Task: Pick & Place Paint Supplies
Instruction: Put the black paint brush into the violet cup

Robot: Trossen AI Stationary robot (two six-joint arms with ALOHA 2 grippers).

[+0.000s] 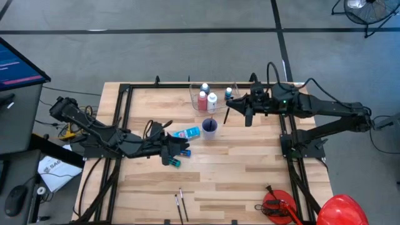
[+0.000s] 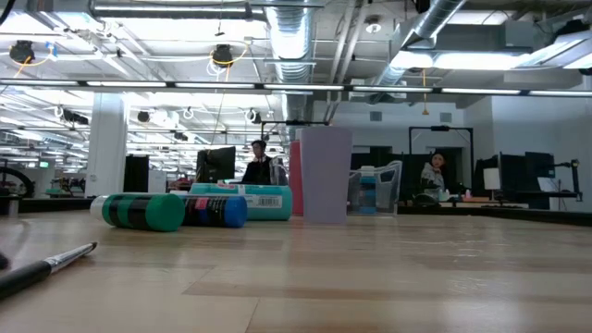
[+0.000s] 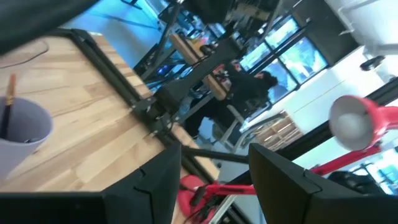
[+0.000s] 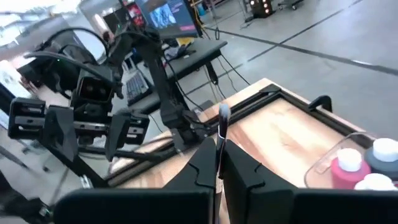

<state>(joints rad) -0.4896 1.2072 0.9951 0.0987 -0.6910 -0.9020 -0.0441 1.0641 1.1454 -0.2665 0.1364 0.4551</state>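
Note:
In the high view my right gripper (image 1: 234, 107) hovers beside the clear tub (image 1: 195, 94), shut on a thin brush (image 1: 227, 115). Red and white-capped bottles (image 1: 202, 100) stand in the tub. My left gripper (image 1: 179, 149) is open above mid-table, and the left wrist view shows nothing between its fingers (image 3: 214, 168). Beside it a teal bottle (image 2: 143, 211) and a blue bottle (image 2: 217, 211) lie on their sides. The larger light blue tube (image 1: 187, 132) lies next to the purple cup (image 1: 209, 128), which has a brush standing in it. Two more brushes (image 1: 181, 203) lie near the near edge. My right gripper pinches the brush between its two fingers (image 4: 202, 163). The shaft (image 4: 220, 138) runs across the fingers and sticks out past their tips, ending in a pale tip (image 4: 222, 115). The brush is lifted clear of the table. Its rear part hangs in view below the fingertips.
A black frame rail (image 1: 122, 112) runs along the table's left side and another (image 1: 287, 134) along its right. A red desk lamp sits at the near right corner. Bare wood (image 1: 244, 165) lies in the table's middle right.

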